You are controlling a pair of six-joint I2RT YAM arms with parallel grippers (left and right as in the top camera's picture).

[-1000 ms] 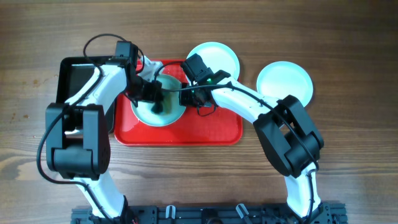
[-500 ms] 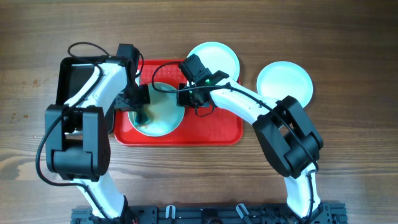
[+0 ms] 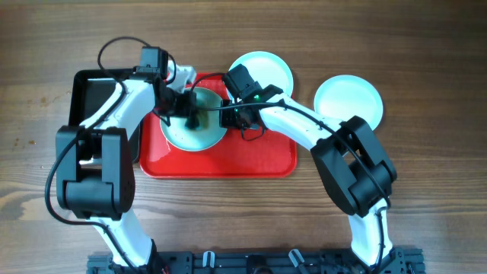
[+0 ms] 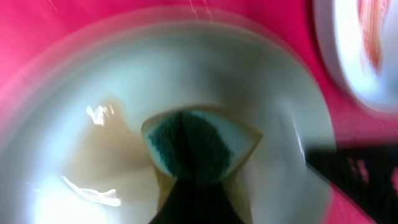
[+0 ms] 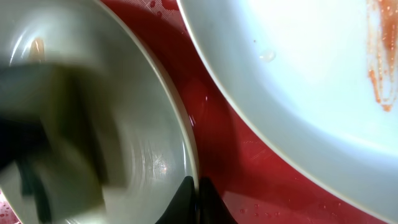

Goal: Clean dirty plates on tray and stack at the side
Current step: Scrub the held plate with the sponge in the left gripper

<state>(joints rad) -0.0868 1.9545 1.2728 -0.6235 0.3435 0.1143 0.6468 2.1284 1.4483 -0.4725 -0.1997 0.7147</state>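
Left gripper is clamping shut on a sponge and pressing it into the plate lying on the red tray; right gripper is pinching shut on that plate's rim. Risk: scrub force may be working the rim out of that thin pinch, shoving the plate into the sauce-streaked plate just beside it. Plate is sitting flat, face up, round so no long axis; tray is running left-right

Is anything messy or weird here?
Yes. The round pale plate at the red plastic tray's far edge has orange-brown sauce streaks and pokes out over the tray's rim onto the wooden table.
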